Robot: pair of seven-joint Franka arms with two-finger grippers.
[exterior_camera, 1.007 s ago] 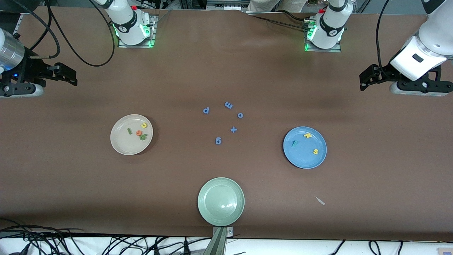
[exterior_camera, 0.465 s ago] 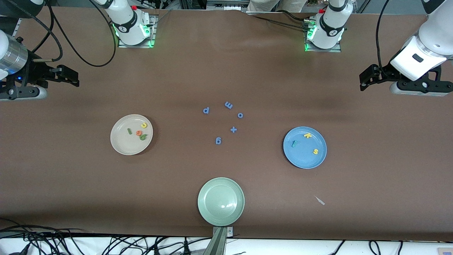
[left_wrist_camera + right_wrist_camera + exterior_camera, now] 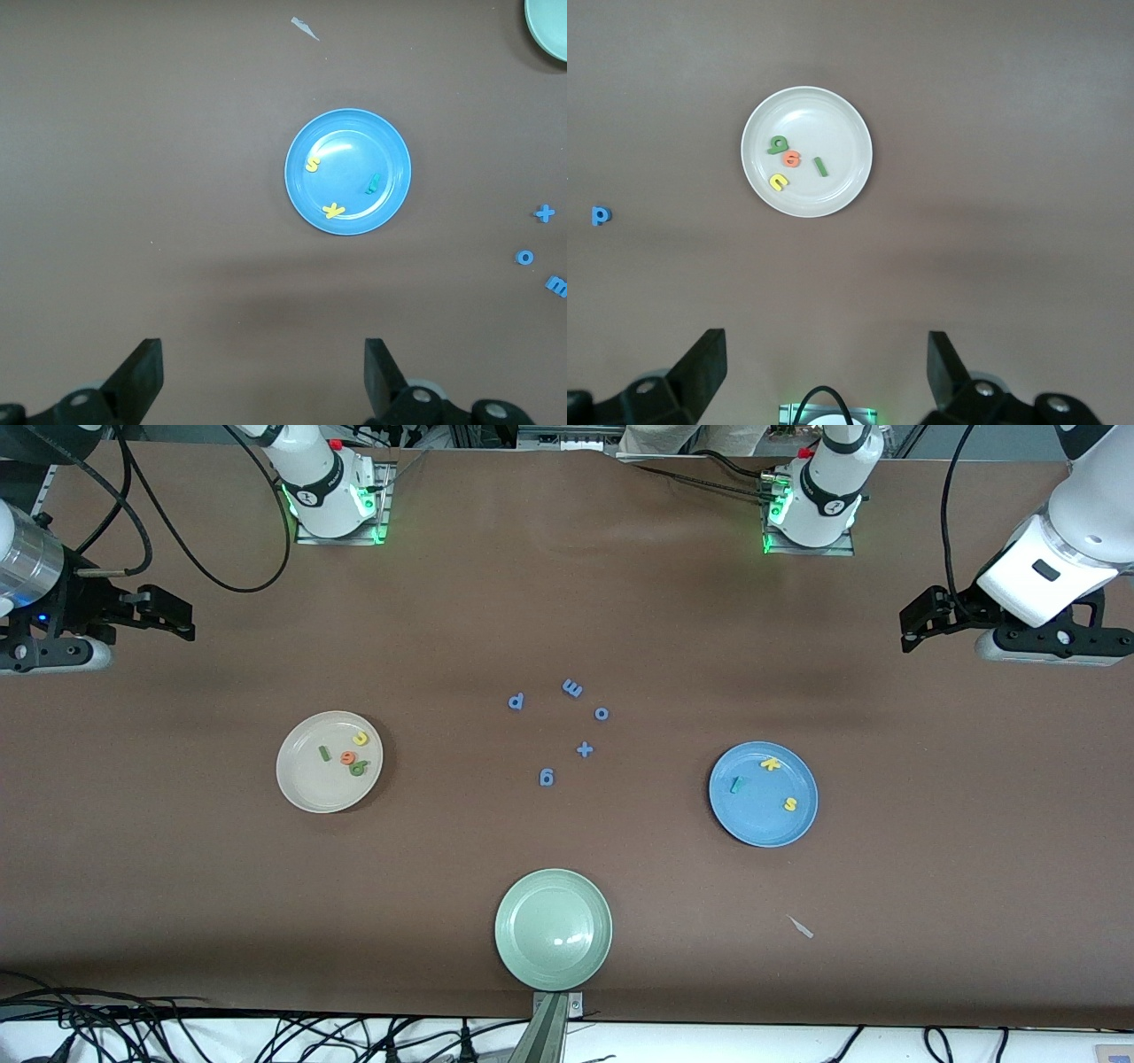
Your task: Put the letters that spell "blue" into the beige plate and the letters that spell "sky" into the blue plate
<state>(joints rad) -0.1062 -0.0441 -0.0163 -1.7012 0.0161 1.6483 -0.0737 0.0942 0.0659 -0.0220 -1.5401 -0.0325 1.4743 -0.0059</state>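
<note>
On the table, front view: beige plate (image 3: 306,788) holds the b, l, u, e letters (image 3: 348,755); blue plate (image 3: 764,819) holds s, k, y (image 3: 769,783).
Left wrist view: left gripper (image 3: 263,382) spread wide, empty, above bare table.
Right wrist view: right gripper (image 3: 826,379) spread wide, empty.

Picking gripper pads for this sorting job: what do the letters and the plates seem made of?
The letters in the beige plate and blue plate, like the orange e and yellow s, look like matte foam: flat, thick-cut, no shine. The plates look like smooth plastic or melamine, faintly glossy.
</note>
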